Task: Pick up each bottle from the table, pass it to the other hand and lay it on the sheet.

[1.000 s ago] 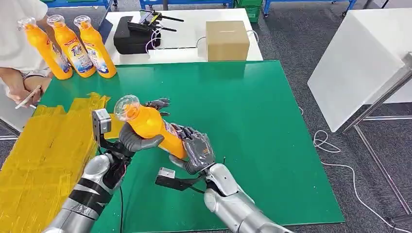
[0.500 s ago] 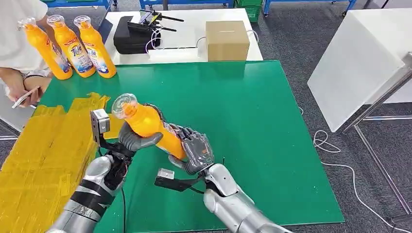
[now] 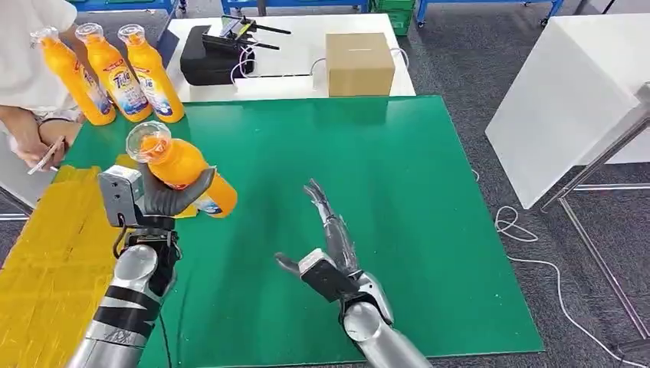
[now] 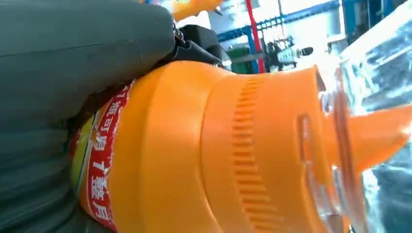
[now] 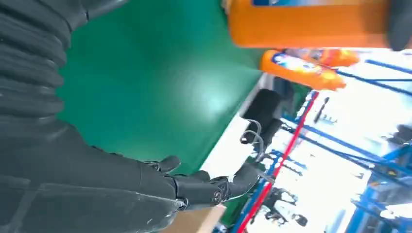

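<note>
While gripped: ribbed orange plastic bottle (image 3: 180, 169).

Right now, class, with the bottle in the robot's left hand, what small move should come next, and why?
Probably carry the bottle sideways over the yellow sheet and lower it: the left hand grips it alone above the sheet's edge, and the right hand is open and apart.

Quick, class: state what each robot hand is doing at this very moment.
Left hand: closed around an orange bottle, holding it above the table.
Right hand: open, fingers spread, holding nothing.
</note>
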Controlling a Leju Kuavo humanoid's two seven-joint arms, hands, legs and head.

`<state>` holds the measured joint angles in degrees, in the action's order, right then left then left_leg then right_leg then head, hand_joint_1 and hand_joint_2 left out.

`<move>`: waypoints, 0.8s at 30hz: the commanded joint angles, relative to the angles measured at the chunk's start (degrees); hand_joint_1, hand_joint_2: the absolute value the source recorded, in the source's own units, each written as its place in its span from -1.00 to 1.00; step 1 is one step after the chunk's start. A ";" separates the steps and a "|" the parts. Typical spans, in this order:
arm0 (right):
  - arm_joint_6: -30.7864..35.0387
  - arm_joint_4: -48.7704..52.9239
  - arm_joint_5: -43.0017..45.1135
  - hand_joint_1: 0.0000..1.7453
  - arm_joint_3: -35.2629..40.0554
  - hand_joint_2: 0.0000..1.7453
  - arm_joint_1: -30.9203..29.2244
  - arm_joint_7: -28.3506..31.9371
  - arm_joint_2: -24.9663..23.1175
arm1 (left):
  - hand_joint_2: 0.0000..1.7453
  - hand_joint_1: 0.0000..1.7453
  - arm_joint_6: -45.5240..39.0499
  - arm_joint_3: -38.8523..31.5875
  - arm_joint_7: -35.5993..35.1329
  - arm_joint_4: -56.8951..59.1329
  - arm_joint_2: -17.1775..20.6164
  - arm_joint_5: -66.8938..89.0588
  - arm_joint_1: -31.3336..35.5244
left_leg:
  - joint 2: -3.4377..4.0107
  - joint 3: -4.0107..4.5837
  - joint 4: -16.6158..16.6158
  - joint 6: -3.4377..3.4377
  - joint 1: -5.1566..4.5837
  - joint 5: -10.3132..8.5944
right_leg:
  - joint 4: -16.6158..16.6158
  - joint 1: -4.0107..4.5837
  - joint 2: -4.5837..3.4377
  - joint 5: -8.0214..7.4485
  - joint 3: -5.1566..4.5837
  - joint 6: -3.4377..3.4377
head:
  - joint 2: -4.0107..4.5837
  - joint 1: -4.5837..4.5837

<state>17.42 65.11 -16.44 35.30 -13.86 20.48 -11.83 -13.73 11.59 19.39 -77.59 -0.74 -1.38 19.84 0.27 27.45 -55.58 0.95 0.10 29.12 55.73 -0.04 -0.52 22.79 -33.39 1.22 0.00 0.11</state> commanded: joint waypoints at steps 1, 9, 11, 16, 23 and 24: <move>-0.44 4.71 0.11 -1.00 -1.60 1.00 0.49 -0.33 3.14 | 1.00 1.00 0.12 -1.39 -0.18 0.38 0.34 0.01 1.48 | -0.15 -0.07 0.02 -0.03 0.04 0.03 | -0.05 0.05 0.15 0.04 0.12 0.02 | 0.00 0.00; -0.73 14.46 6.77 -1.00 -5.95 1.00 4.07 3.93 4.75 | 1.00 1.00 -19.51 -1.90 0.79 1.70 2.30 23.84 2.24 | -0.16 -0.14 0.02 -0.05 0.10 0.06 | -0.08 0.11 0.15 0.06 0.19 0.02 | 0.00 0.00; -4.61 22.53 10.09 -1.00 -9.15 1.00 7.31 3.01 7.06 | 1.00 1.00 -24.71 -4.53 -2.25 2.03 3.96 37.51 1.98 | -0.25 -0.10 -0.02 -0.05 0.10 0.07 | -0.05 0.12 0.24 0.09 0.19 0.03 | 0.00 0.00; -12.29 27.12 16.04 -1.00 -15.26 -1.00 12.05 4.53 9.53 | 1.00 1.00 -26.27 -12.08 -15.45 3.08 6.61 85.71 -1.40 | -0.10 -0.26 0.14 -0.03 0.06 0.07 | -0.16 0.07 0.06 0.06 0.28 0.04 | 0.00 -0.02; -16.64 27.72 19.54 -1.00 -23.66 -1.00 14.02 3.35 10.76 | 1.00 1.00 -18.57 16.92 -37.99 55.04 13.68 91.15 15.64 | -0.93 -0.28 0.23 -0.02 -0.05 -0.20 | -0.24 -0.03 0.94 0.09 0.52 0.03 | 0.00 0.00; -16.80 27.48 19.50 -1.00 -23.91 -1.00 14.02 3.36 10.56 | 1.00 1.00 -18.83 15.82 -37.32 56.31 13.44 91.19 16.23 | -0.95 -0.34 0.26 -0.05 -0.03 -0.24 | -0.37 0.04 0.98 0.03 0.52 0.03 | 0.00 0.02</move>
<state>3.13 91.47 2.16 20.38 -0.68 24.70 -3.94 -30.03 8.50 -14.47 -66.64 9.33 91.74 21.34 0.40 27.36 -55.59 0.95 -0.02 29.14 55.64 0.00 -0.58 22.80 -33.47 1.21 0.00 0.13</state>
